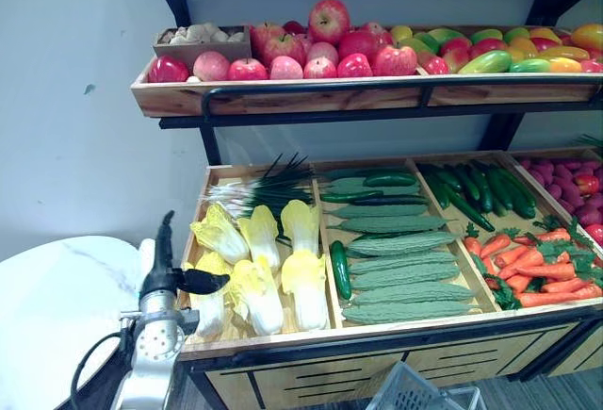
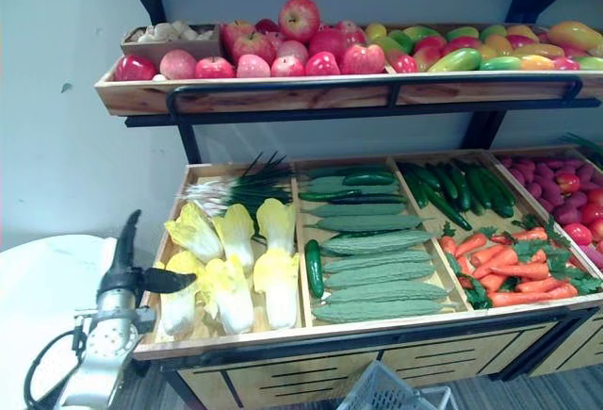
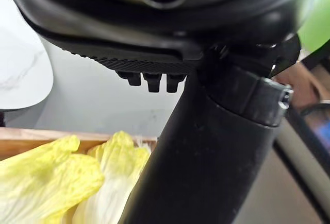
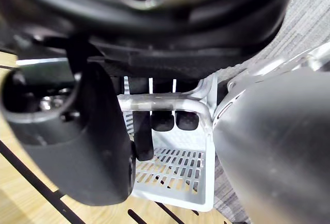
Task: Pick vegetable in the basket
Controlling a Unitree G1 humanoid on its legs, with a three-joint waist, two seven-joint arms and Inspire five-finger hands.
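The stand [image 1: 377, 335] has two tiers. The cabbages [image 1: 283, 269], six in two rows of three, lie in the lower tier's leftmost compartment. Beside them are about eight ridged gourds [image 1: 400, 261] and several loose cucumbers [image 1: 339, 269]. One round white table [image 1: 57, 297] stands to the left. One white basket [image 4: 180, 172] sits low before the stand, with the right hand [image 4: 82, 147] curled round its metal handle. The left hand [image 1: 170, 278] hovers just beside the nearest cabbage, fingers straight, thumb spread, holding nothing. A cabbage looks light, leafy and easily crushed at its yellow top, so I would grasp the firmer pale base.
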